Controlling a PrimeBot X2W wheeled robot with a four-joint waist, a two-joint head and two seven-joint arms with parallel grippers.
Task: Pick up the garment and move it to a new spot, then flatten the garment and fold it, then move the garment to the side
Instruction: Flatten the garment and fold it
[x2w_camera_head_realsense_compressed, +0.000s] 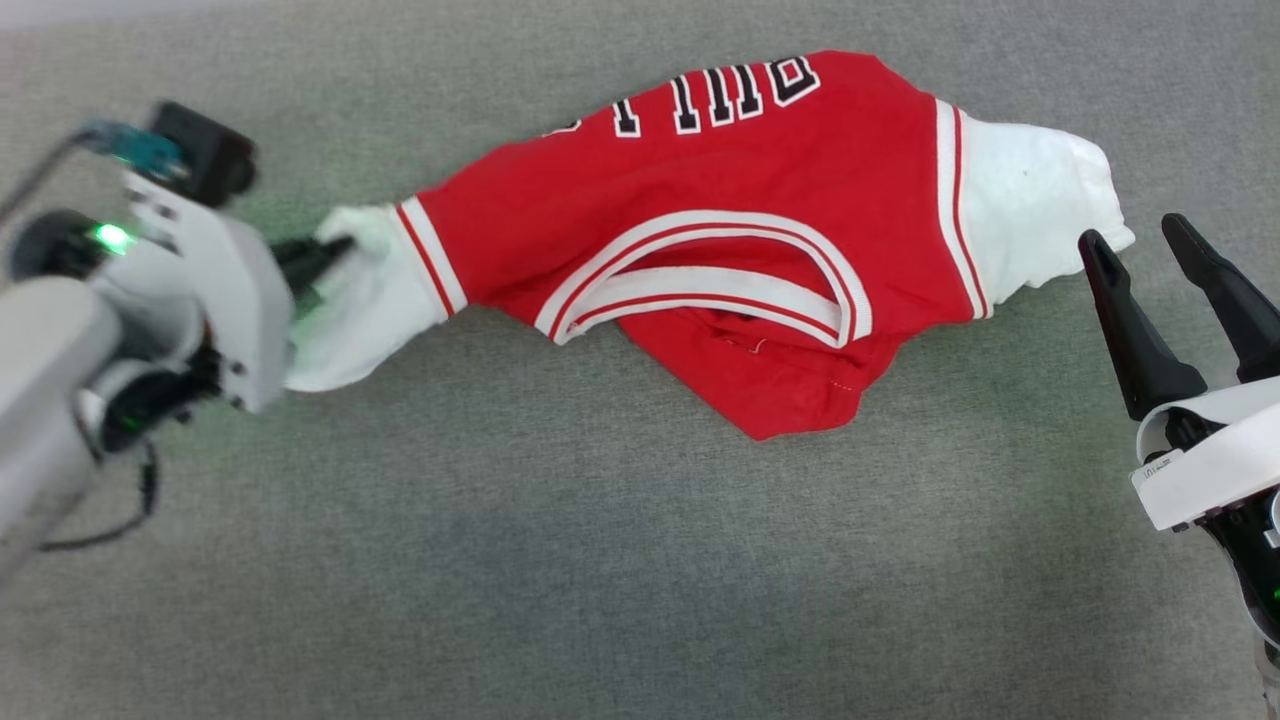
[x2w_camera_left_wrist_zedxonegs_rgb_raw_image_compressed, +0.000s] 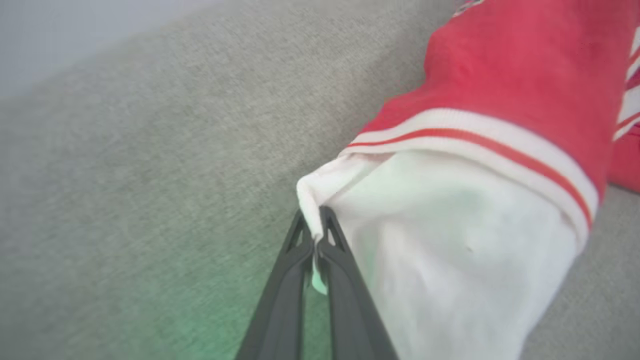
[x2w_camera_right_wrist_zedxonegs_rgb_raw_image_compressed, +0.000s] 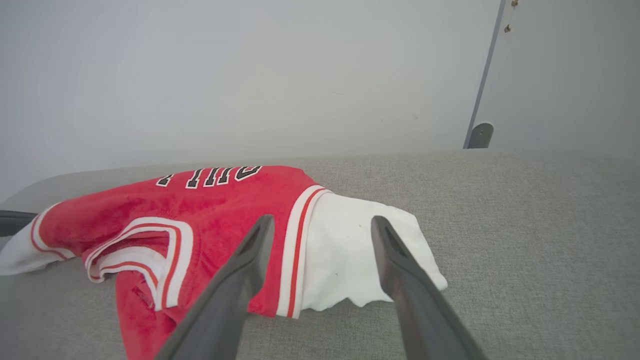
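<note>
Little looks done yet: the left tool (x2w_camera_left_wrist_zedxonegs_rgb_raw_image_compressed: 314, 220) is clamped on the white left sleeve (x2w_camera_head_realsense_compressed: 370, 290) of the rumpled red shirt (x2w_camera_head_realsense_compressed: 700, 190) lying far back on the grey tabletop (x2w_camera_head_realsense_compressed: 600, 560), the right tool (x2w_camera_head_realsense_compressed: 1132, 228) gapes just beside the right sleeve (x2w_camera_head_realsense_compressed: 1030, 210), and lifting, flattening, folding all remain.

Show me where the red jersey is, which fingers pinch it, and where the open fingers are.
red jersey (x2w_camera_head_realsense_compressed: 700, 170): head view, red chest panel.
left fingers (x2w_camera_left_wrist_zedxonegs_rgb_raw_image_compressed: 345, 285): left wrist view, one finger, shut on the jersey.
right fingers (x2w_camera_right_wrist_zedxonegs_rgb_raw_image_compressed: 407, 285): right wrist view, one open finger's surface.
</note>
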